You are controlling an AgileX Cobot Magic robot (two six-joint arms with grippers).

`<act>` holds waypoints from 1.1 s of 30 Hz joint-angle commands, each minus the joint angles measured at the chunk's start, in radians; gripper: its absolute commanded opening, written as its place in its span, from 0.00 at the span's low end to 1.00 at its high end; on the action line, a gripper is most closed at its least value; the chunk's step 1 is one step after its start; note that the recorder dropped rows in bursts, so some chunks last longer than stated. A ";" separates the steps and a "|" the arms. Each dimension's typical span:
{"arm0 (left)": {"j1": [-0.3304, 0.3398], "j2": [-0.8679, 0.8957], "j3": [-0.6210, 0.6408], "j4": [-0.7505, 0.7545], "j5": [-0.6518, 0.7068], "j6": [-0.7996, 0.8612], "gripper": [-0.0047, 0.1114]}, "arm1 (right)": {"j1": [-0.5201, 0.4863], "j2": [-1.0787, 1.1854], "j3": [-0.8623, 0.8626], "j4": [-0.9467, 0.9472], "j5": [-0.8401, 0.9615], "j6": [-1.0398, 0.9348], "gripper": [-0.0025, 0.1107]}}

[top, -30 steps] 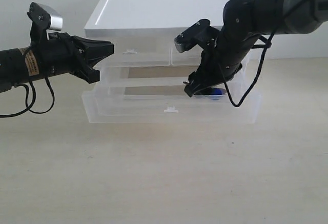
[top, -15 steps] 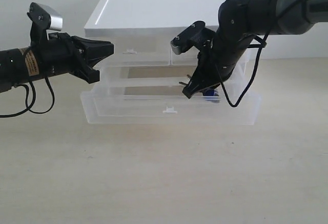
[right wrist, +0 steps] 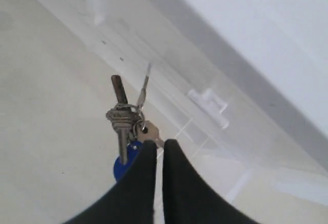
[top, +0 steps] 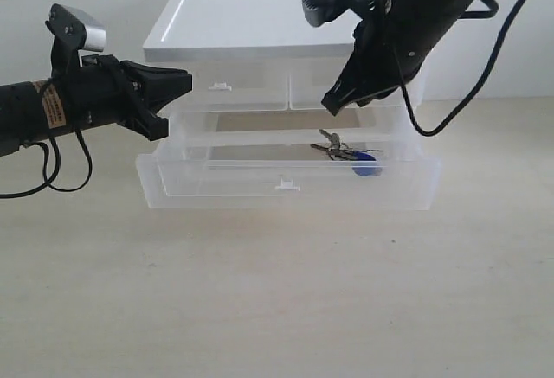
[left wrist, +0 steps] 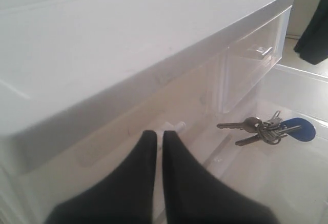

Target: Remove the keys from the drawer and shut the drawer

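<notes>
The keys (top: 344,150), silver with a round blue fob, lie loose on the floor of the wide translucent drawer (top: 216,189), which stands pulled out. My right gripper (top: 333,104) hangs shut a little above them, holding nothing. The right wrist view has the keys (right wrist: 124,117) just beyond the shut fingertips (right wrist: 148,147), over the drawer floor (right wrist: 46,106). Level with the half-width drawers, my left gripper (top: 188,80) is shut and empty at the unit's left front corner. In the left wrist view that gripper (left wrist: 155,133) points at the unit, with the keys (left wrist: 264,130) off to the side.
The white-topped unit (top: 260,23) stands at the back of a pale wooden table (top: 277,291). Its two half-width drawers (top: 234,94) are closed. The pulled-out drawer's white tab handle (top: 287,186) faces the front. Black cables hang from both arms.
My right gripper has risen out of the drawer, up and slightly right. The keys, hidden under it before, now lie in plain sight in the drawer. The left arm has not moved.
</notes>
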 commanded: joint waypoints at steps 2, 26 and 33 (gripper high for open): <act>-0.006 -0.001 -0.002 -0.004 0.001 -0.012 0.08 | 0.000 0.042 0.002 0.163 0.038 -0.132 0.21; -0.006 -0.001 -0.002 -0.006 -0.005 -0.012 0.08 | 0.079 0.102 0.004 0.159 0.240 -0.221 0.02; -0.006 -0.001 -0.002 -0.006 -0.005 -0.031 0.08 | 0.077 0.091 0.004 -0.230 0.092 0.131 0.02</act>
